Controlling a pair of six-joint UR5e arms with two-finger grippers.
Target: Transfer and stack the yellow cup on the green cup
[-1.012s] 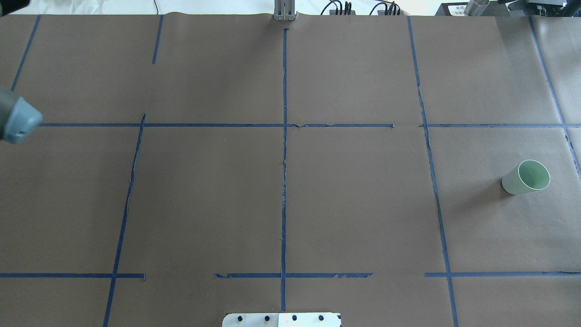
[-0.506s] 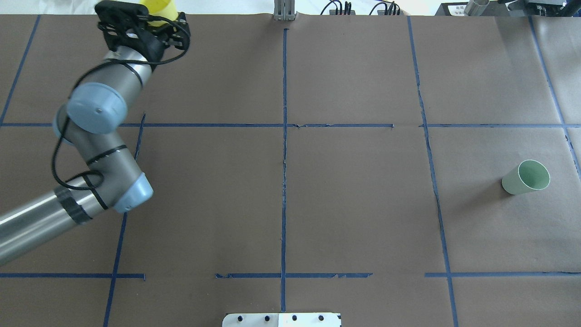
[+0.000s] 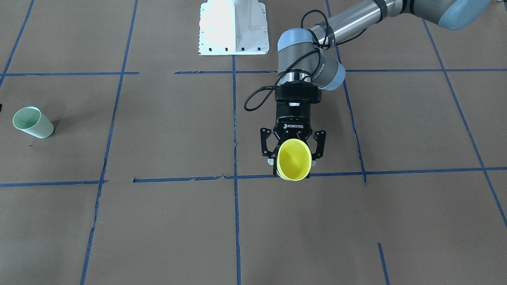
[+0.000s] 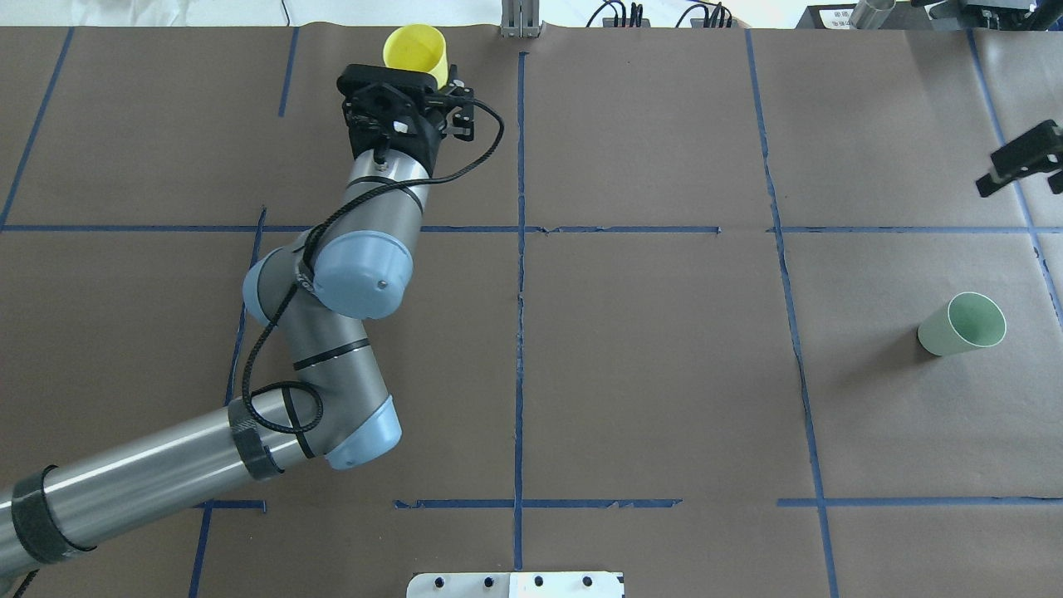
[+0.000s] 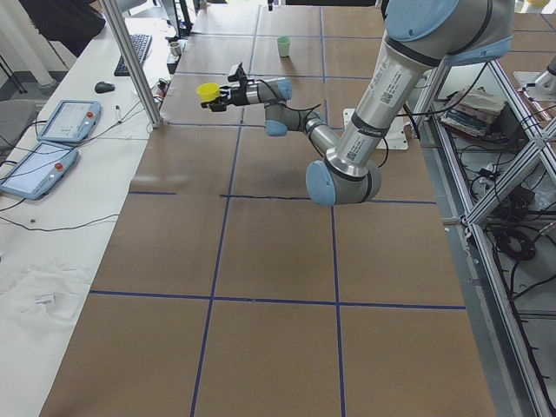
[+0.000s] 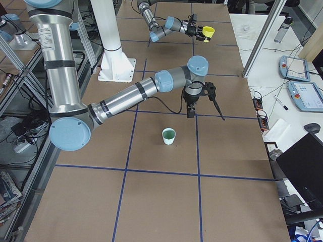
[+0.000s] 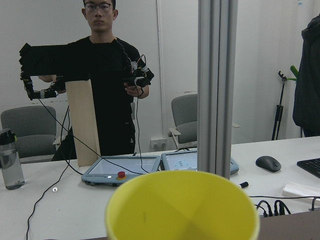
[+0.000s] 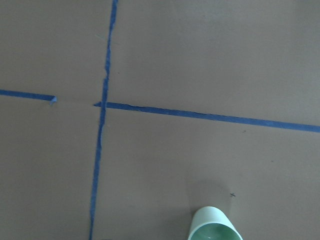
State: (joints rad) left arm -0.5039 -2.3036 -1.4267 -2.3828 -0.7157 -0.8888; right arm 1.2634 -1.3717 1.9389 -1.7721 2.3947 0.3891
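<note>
My left gripper (image 3: 293, 155) is shut on the yellow cup (image 3: 293, 160) and holds it on its side above the table, rim toward the far edge. The cup also shows in the overhead view (image 4: 415, 50), near the table's far edge left of the centre line, and fills the bottom of the left wrist view (image 7: 182, 205). The green cup (image 4: 963, 324) stands upright on the table at the right, alone. My right gripper (image 6: 205, 113) hangs open and empty above the table just beyond the green cup (image 6: 168, 136). The cup's rim shows in the right wrist view (image 8: 214, 229).
The white base plate (image 3: 233, 27) sits at the robot's side of the table. An aluminium post (image 4: 520, 21) stands at the far edge by the centre line. Blue tape lines (image 4: 521, 332) cross the brown paper. An operator (image 7: 105, 75) and teach pendants (image 7: 125, 170) are beyond the far edge.
My left arm has swung in from the left and carried the yellow cup rightward along the far edge. My right gripper has come into view at the right edge. The green cup has not moved.
</note>
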